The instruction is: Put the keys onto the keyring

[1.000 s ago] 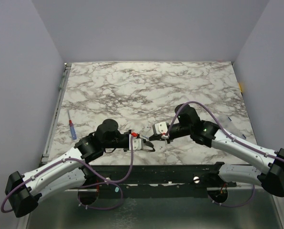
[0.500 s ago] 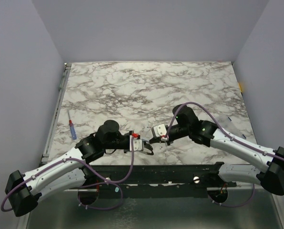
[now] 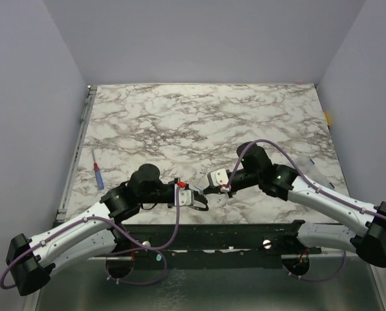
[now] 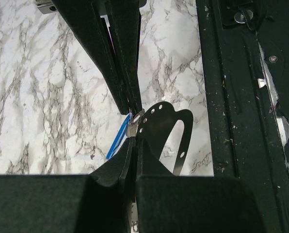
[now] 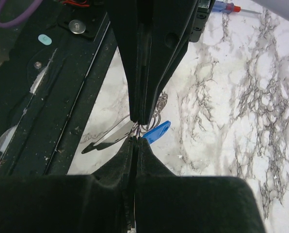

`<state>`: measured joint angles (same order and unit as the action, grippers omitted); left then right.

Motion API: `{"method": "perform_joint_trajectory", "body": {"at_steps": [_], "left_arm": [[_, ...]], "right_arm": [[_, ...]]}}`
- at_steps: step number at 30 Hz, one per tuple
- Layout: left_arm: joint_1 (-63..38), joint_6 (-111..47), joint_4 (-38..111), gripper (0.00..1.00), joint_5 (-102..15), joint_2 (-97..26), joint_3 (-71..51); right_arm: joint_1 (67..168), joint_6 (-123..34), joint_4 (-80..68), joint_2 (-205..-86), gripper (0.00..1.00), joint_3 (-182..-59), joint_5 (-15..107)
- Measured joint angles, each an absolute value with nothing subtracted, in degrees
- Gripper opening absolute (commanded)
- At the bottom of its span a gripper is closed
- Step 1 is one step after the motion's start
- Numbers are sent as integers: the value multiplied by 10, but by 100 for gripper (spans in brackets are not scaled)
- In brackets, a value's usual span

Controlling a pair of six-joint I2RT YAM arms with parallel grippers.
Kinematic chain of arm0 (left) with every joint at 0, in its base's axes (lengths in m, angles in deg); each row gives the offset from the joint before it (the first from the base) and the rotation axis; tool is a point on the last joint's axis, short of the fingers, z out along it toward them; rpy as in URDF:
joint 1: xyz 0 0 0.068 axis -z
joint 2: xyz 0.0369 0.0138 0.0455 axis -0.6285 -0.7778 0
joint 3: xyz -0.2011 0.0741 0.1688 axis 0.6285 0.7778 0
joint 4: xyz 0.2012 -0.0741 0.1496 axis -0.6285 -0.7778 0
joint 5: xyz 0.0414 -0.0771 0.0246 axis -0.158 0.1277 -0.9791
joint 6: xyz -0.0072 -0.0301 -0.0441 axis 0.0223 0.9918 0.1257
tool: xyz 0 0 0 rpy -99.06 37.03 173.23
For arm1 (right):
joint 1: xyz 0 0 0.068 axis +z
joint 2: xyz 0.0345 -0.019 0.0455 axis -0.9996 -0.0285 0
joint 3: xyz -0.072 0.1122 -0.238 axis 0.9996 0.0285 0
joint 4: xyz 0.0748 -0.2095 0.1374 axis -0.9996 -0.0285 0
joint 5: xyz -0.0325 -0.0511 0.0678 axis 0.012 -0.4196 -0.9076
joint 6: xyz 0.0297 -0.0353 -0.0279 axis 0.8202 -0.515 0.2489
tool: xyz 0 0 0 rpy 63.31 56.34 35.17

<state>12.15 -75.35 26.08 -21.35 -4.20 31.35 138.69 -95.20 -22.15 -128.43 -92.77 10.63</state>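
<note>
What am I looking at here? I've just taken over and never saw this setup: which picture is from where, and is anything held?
These are two robot arms bolted at the near edge of a marble table. The overhead picture looks down from behind them: left arm on the left, right arm on the right. The other two come from a camera on each wrist: each shows its own hand at the bottom and the other hand entering from the top. The left hand and right hand are both shut, tips meeting near the table's front edge. Between them is a small bunch: a blue-headed key, a silver key and a thin wire ring. Which hand grips which piece I cannot tell. A screwdriver lies alone by the table's left edge.
</note>
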Motion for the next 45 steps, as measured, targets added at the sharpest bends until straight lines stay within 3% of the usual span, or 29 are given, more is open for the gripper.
{"method": "perform_joint_trajectory", "body": {"at_steps": [16,31,35,45], "left_arm": [[122,-738,273,0,-243,-18,316],[122,-724,299,0,-260,7,323],[122,-721,311,0,-264,9,323],[122,-716,323,0,-269,8,323]], "right_arm": [[1390,-932,-175,-1260,1,-908,132],[1390,-918,-152,-1251,10,-892,142],[1390,-912,-143,-1241,25,-882,145],[1390,-895,-126,-1225,5,-872,156]]}}
